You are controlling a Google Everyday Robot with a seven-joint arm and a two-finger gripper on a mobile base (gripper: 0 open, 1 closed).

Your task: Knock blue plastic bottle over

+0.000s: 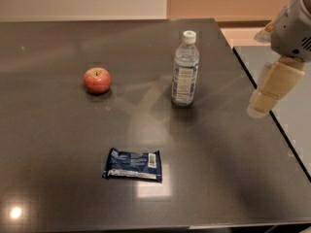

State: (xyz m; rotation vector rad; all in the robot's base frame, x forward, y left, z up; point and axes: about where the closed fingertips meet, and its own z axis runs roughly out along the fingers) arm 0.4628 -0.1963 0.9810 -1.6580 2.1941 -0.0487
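The gripper (258,108) hangs over the table's (53,135) right edge, holding nothing and touching nothing; can't tell if it's open or closed. The blue plastic bottle (185,70) stands upright toward the far right corner, with bare tabletop between it and the gripper. An apple (97,80) sits well to its left, and a dark snack wrapper (132,165) lies flat nearer the front edge.

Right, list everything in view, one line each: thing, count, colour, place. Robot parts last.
table: 1, dark grey, fills most of the view
blue plastic bottle: 1, clear with white cap and blue-and-white label, upright, right of centre
apple: 1, red, left of the bottle, apart from it
snack wrapper: 1, dark blue, lying flat near the front edge
second surface: 1, grey, right of the table
arm: 1, light grey, top right corner
gripper: 1, beige, above the table's right edge, right of the bottle, not touching it
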